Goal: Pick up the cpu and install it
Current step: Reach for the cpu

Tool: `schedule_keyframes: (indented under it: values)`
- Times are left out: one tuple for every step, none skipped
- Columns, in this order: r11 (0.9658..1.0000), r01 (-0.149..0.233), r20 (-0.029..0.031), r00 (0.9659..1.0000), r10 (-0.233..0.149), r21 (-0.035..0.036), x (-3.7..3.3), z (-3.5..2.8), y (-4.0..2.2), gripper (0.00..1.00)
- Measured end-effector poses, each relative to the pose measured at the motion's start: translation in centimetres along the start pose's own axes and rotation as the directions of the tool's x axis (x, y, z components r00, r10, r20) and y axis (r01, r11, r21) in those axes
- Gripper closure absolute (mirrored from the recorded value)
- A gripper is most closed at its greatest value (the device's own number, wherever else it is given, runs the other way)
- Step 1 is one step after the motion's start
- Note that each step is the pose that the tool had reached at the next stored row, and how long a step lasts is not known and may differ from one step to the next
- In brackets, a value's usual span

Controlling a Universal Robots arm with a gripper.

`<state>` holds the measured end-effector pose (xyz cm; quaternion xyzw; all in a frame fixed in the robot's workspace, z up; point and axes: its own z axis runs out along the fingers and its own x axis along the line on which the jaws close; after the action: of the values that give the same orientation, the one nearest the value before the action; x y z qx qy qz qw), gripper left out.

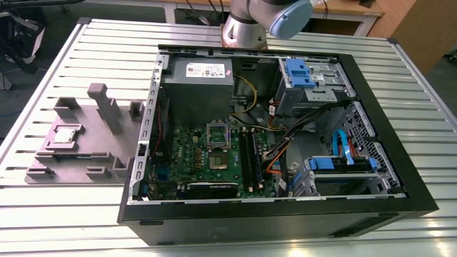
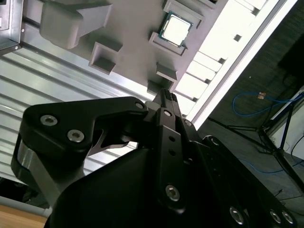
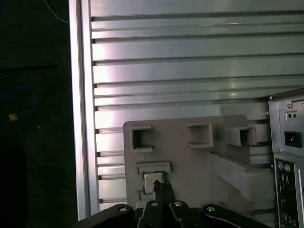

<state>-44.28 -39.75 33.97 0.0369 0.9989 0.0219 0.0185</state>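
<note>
The cpu (image 1: 64, 135) is a small square chip with a silver top. It lies flat in a recess of the grey fixture plate (image 1: 78, 155), at the exterior view's left, beside the open computer case. In both wrist views my gripper (image 2: 164, 95) (image 3: 160, 186) hangs above that plate. Its dark fingers are closed together to a point and hold nothing. The cpu (image 3: 153, 180) shows just past the fingertips in the first wrist view and farther off, as the cpu (image 2: 175, 28), in the second, clear of the fingers. The metal-framed socket (image 1: 216, 158) sits on the green motherboard inside the case.
The open black case (image 1: 286, 214) holds a grey power supply (image 1: 196, 91), cables and blue drive brackets. Upright grey posts (image 1: 107, 110) rise from the fixture plate. The ribbed aluminium table (image 1: 71, 225) ends close to the plate's far side, with floor and a blue cable (image 2: 266, 102) beyond.
</note>
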Motion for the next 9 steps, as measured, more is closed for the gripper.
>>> schedule_keyframes:
  values:
    - [1.0,0.0,-0.0005,1.0,0.0,-0.0001,0.13,0.15,-0.02,0.89]
    - [1.0,0.0,-0.0012,1.0,0.0,0.0,0.27,0.29,-0.05,0.89]
    - [1.0,0.0,-0.0021,1.0,0.0,0.0002,0.4,0.42,-0.08,0.89]
    - [1.0,0.0,-0.0028,1.0,0.0,0.0002,0.51,0.55,-0.14,0.89]
    - [1.0,0.0,-0.0033,1.0,0.0,0.0002,0.6,0.69,-0.2,0.89]
    - [1.0,0.0,-0.0039,1.0,0.0,0.0002,0.68,0.84,-0.27,0.89]
    - [1.0,0.0,-0.0046,1.0,0.0,0.0002,0.74,0.99,-0.36,0.89]
    - [1.0,0.001,-0.0055,1.0,-0.001,0.0004,0.79,1.16,-0.47,0.89]
    - [1.0,0.001,-0.0066,1.0,-0.001,0.0004,0.82,1.32,-0.56,0.89]
